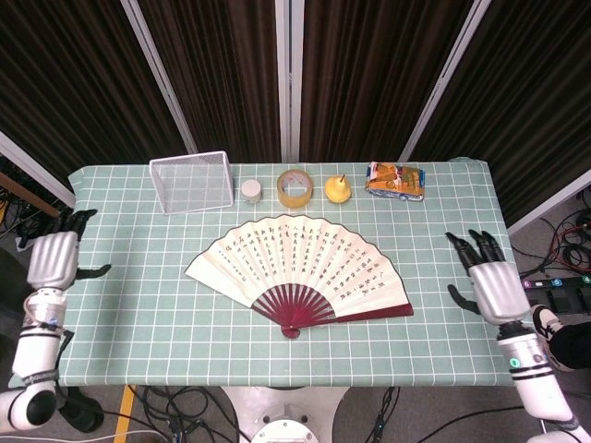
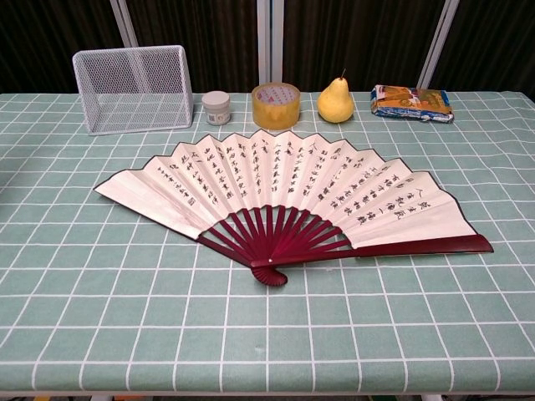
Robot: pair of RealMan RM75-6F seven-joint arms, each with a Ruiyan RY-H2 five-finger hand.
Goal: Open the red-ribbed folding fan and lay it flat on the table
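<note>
Fan (image 1: 295, 272) lies spread wide and flat in the middle of the counter (image 1: 138, 314), its red ribs meeting at a pivot on the near side and its paper leaf arching toward the far side. Neither hand touches it. At the counter's left edge, well apart from the fan's left tip, the left hand (image 1: 54, 258) holds nothing, fingers apart. The right hand (image 1: 485, 281) sits at the right edge, fingers spread and empty, also well clear of the fan's red outer rib. Beyond the fan, along the far side, stand a wire basket (image 1: 192, 182), a small white jar (image 1: 251, 190), a tape roll (image 1: 295, 187), a pear (image 1: 338, 189) and a snack packet (image 1: 395, 181).
</note>
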